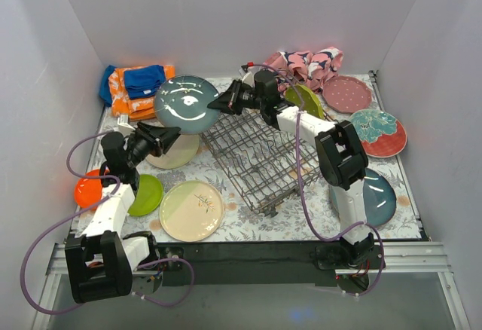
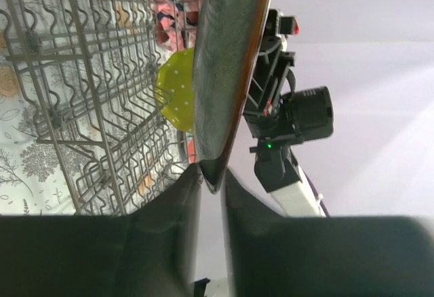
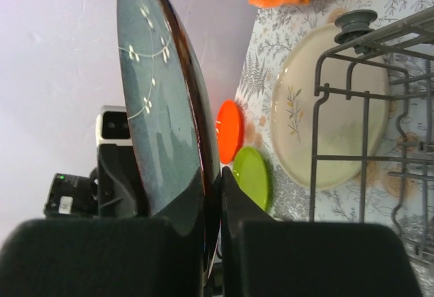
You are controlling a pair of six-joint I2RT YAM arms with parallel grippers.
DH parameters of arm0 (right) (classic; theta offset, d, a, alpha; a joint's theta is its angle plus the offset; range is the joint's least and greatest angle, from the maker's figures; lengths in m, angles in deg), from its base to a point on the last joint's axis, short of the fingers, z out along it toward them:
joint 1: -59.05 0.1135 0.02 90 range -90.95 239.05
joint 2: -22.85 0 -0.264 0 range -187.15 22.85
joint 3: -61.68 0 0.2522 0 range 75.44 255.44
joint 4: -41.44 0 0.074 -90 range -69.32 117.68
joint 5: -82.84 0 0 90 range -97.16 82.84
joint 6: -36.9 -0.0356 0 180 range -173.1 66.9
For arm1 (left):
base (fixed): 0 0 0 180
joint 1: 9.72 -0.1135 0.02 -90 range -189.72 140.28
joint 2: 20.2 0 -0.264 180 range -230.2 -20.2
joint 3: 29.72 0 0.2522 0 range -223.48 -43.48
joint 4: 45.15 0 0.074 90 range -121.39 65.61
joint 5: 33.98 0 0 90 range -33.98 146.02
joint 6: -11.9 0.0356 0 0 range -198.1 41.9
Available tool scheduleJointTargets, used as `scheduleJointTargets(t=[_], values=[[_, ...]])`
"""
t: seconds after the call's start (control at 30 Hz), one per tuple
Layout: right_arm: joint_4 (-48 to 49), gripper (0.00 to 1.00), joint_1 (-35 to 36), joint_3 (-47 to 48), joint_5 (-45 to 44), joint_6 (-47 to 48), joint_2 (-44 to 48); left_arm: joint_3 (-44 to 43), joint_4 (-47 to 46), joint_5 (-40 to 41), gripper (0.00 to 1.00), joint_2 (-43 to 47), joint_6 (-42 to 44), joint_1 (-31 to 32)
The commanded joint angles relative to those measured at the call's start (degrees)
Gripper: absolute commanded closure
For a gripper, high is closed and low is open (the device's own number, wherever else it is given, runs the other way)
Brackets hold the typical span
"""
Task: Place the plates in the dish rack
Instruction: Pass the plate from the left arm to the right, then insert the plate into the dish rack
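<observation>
I am holding the teal plate [image 1: 186,104] with right claw [image 3: 211,199] clamped on the right rim as left claw lets go of the lower rim; a mistimed release risks a drop.

Upper centre, the slate-blue plate [image 1: 186,104] carries white sprigs and a brownish rim. At left, an orange plate [image 1: 84,191] sits beside a lime green plate [image 1: 148,194]. Lower centre is a cream plate [image 1: 192,211] with a leaf sprig. The dish rack [image 1: 260,160] is grey wire. The counter [image 1: 241,228] shows grey ferns and tan flowers.
</observation>
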Motion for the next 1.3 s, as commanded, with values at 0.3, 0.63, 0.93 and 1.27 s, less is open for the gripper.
scheduleJointTargets(t=[0.3,0.63,0.93,1.27], values=[[-6.44,0.99,-9.01,4.24,0.88,25.24,16.65,-8.84,23.19,-1.25,0.27,10.14,21.9,0.14],[-33.53,0.99,-9.63,3.2,-15.11,62.18,32.37,-12.45,38.8,19.32,0.25,11.02,47.44,0.05],[-35.73,0.99,-9.46,-7.79,-31.19,73.72,45.3,-5.96,35.29,24.68,0.25,16.65,48.94,0.23],[-33.1,0.99,-9.54,-13.77,-45.08,80.85,47.86,-5.59,34.49,24.69,0.24,18.41,49.03,0.23]])
